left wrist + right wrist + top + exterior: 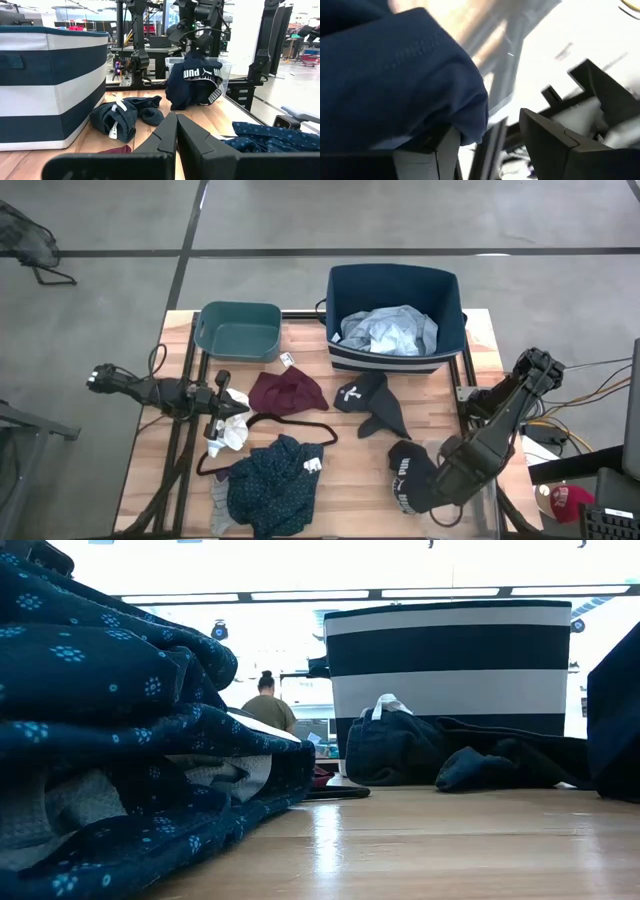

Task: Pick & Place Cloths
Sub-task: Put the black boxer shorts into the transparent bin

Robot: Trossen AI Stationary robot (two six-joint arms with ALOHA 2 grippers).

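Black logo garment drapes over one finger of the right jaws, parted, not clamping it.

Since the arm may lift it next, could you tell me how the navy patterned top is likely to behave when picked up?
The navy patterned top lies crumpled in soft folds, so it will probably sag and unfurl when lifted. It looks light for its bulk. A thin black hanger lies at its edge and might get dragged along.

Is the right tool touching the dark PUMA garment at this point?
Touching. The right wrist view shows the dark PUMA garment draped against one finger of the open right tool.
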